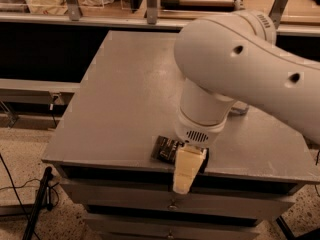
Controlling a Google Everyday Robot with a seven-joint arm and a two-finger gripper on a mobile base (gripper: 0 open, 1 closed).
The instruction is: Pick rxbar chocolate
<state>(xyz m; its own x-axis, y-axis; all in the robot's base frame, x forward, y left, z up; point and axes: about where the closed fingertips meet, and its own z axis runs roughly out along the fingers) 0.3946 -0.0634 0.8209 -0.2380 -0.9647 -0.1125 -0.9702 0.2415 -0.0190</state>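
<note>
So the dark brown-black flat rectangular wrapped snack bar [166,148] is lying flat on the grey metal tabletop [125,94], down at about 6 o'clock and right by the front edge. Only its 9 o'clock half shows, because the rest is mostly hidden behind the gripper finger. The cream-coloured gripper [189,170] hangs off the wrist right at the bar's 3 o'clock end and pokes down past the table edge in this view. Honestly I can't tell how far open it is, but it doesn't have hold of anything yet. On handling, my guess is the bar is light and a bit bendy, with a slick foil wrapper that slides easily on smooth metal. It's also so thin that there isn't much to bite on from above. I'd pinch it across the narrow width near the middle, so it doesn't droop or pivot. Sitting this close to the edge, a sloppy nudge toward 6 o'clock could push it off the tabletop.
</note>
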